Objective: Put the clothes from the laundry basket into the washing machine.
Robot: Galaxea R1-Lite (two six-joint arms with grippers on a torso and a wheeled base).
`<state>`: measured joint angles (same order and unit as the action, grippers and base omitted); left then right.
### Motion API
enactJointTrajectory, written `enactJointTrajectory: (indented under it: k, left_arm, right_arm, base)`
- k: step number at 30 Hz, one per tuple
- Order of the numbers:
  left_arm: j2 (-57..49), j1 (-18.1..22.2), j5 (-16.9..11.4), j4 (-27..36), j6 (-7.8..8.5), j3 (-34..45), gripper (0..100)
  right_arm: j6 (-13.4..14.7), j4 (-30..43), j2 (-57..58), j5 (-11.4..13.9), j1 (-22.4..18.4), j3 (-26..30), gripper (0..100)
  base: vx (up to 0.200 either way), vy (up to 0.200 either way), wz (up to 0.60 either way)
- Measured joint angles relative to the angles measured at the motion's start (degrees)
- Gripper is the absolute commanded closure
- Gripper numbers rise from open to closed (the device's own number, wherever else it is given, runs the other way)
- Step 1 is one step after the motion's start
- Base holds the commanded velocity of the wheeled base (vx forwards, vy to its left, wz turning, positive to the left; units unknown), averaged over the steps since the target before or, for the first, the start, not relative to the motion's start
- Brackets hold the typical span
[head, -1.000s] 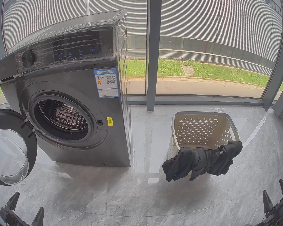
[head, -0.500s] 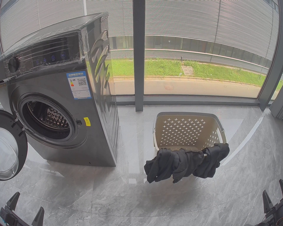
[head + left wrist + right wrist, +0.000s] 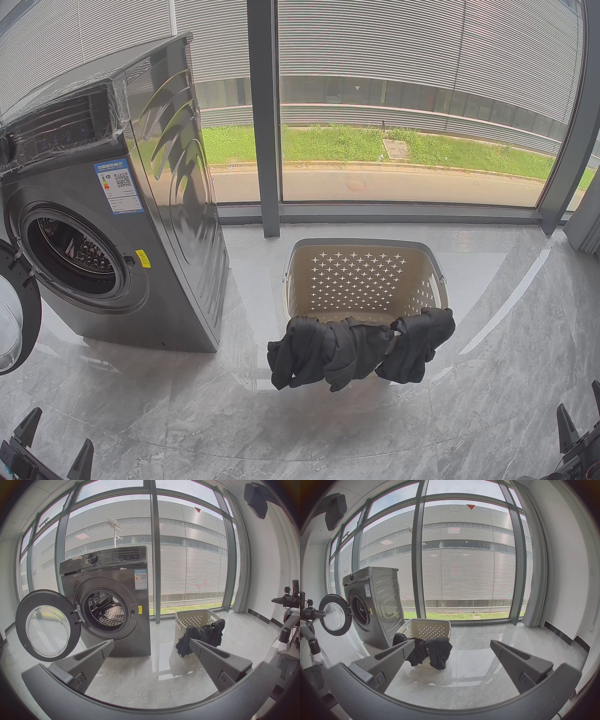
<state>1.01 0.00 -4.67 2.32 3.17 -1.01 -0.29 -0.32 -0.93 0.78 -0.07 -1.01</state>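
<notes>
Looks like a laundry corner in some modern building, more demo room than lived-in home. Floor-to-ceiling windows [image 3: 406,75] with dark frames, a glossy grey marble-look floor [image 3: 300,431], a curtain [image 3: 539,573] at the side. A grey washing machine [image 3: 112,206] stands by the glass with plastic wrap [image 3: 62,100] on its top, and a laundry basket [image 3: 362,245] sits near it. Outside: grass [image 3: 375,144], a road [image 3: 387,185] and a ribbed grey building [image 3: 468,558].

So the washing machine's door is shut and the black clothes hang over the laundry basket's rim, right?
Not quite. The door of the washing machine is swung wide open, as the left wrist view shows. The black clothes do hang over the rim of the laundry basket.
</notes>
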Motion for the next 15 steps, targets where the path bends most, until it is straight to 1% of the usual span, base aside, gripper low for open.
enactJointTrajectory:
  k: [13, 15]
  left_arm:
    - [0.00, 0.00, 0.02, 0.02, -0.02, 0.00, 0]
    - [0.00, 0.00, 0.00, 0.02, -0.02, 0.00, 0]
  right_arm:
    - [-0.04, -0.01, 0.00, 0.00, -0.02, 0.00, 0]
    - [-0.04, -0.01, 0.00, 0.00, -0.02, 0.00, 0]
  base:
    - [0.000, 0.000, 0.00]
    - [0.000, -0.200, 0.00]
